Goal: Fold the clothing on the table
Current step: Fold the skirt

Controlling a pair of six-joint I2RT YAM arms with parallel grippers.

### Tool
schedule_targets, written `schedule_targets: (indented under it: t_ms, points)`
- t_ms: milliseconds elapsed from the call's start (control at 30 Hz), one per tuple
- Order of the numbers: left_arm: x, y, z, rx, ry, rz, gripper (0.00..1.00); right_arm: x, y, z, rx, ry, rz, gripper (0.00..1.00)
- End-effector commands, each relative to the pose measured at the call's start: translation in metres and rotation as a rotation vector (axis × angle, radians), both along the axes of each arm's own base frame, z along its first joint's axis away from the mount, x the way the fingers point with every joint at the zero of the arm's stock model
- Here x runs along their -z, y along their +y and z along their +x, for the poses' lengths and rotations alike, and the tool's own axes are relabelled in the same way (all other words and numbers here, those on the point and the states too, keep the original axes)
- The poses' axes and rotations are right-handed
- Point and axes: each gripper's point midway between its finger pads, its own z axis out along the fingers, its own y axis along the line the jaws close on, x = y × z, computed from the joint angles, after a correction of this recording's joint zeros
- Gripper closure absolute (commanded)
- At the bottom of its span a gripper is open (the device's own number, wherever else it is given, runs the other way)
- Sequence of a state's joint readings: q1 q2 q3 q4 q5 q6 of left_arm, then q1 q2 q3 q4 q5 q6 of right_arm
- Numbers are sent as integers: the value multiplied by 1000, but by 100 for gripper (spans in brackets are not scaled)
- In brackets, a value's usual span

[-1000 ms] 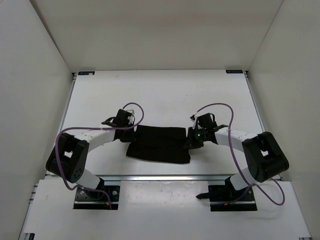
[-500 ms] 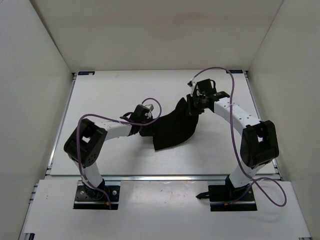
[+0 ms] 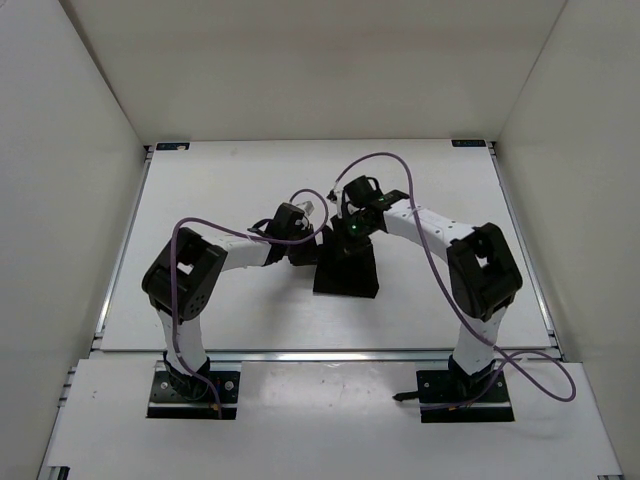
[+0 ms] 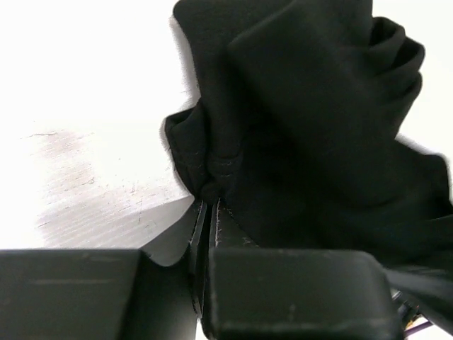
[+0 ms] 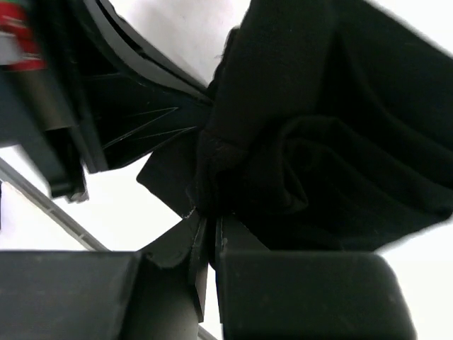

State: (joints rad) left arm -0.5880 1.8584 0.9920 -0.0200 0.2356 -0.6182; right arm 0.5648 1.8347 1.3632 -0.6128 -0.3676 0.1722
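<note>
Wrist views give us left tool [image 4: 210,207] and right tool [image 5: 210,221] each clamped on clothing [image 3: 348,272] edges; overhead only shows it bunched mid-worktop [image 3: 200,200].

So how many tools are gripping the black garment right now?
2. The left tool is shut on a bunched edge at the far left of the garment; the right tool is shut on its far edge, close beside.

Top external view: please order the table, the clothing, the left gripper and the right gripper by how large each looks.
1. table, by far the largest.
2. clothing, a bunched black heap.
3. left gripper and right gripper: they look alike in size, so I do not rank them.
</note>
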Motion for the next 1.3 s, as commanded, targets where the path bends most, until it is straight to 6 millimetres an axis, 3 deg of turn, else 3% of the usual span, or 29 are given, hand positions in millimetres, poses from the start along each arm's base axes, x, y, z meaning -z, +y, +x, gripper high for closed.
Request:
schedule_targets:
  t_ms: [0, 67, 133, 167, 267, 300, 400, 467, 567, 633, 667, 733, 800, 933, 1000, 1267]
  points:
    - [17, 7, -13, 3, 53, 24, 100, -14, 26, -3, -17, 14, 43, 100]
    - [19, 9, -12, 0, 54, 28, 100, -3, 27, -6, -26, 67, 24, 99]
    - [20, 13, -11, -11, 59, 26, 100, -7, 27, 0, -15, 63, 17, 86]
    - [21, 15, -14, -6, 66, 30, 100, -9, 25, -2, -13, 73, 6, 74]
    - [15, 20, -4, -32, 50, 15, 100, -38, 26, 12, 9, 35, 80, 46]
    - [14, 20, -5, -26, 55, 12, 100, -48, 24, 22, 32, 2, 101, 41]
    - [11, 19, -1, -15, 41, 12, 100, -95, 8, 38, 94, -98, 204, 32]
    - [10, 19, 0, -25, 44, 11, 100, -104, -11, 46, 160, -137, 215, 30]
    - [5, 19, 2, -24, 32, 8, 100, -89, -42, 46, 237, -155, 178, 34]
    - [2, 22, 3, -29, 36, 8, 100, -58, -63, 38, 287, -88, 120, 44]
    - [-1, 24, 2, -30, 31, 4, 100, -53, -65, 34, 288, -76, 113, 57]
    - [-12, 26, 7, -37, 10, -14, 100, -29, -71, 24, 300, -37, 64, 73]
    - [-29, 32, 15, -59, -20, -35, 100, -16, -62, 17, 276, -20, 47, 80]
    - [-49, 36, 26, -55, -49, -38, 100, -3, -53, 15, 257, -2, 64, 83]
    - [-45, 35, 26, -47, -33, -33, 100, 7, -47, 15, 237, 16, 54, 85]
    - [-17, 26, 5, -31, 45, -36, 100, 5, -33, 35, 218, -23, 96, 83]
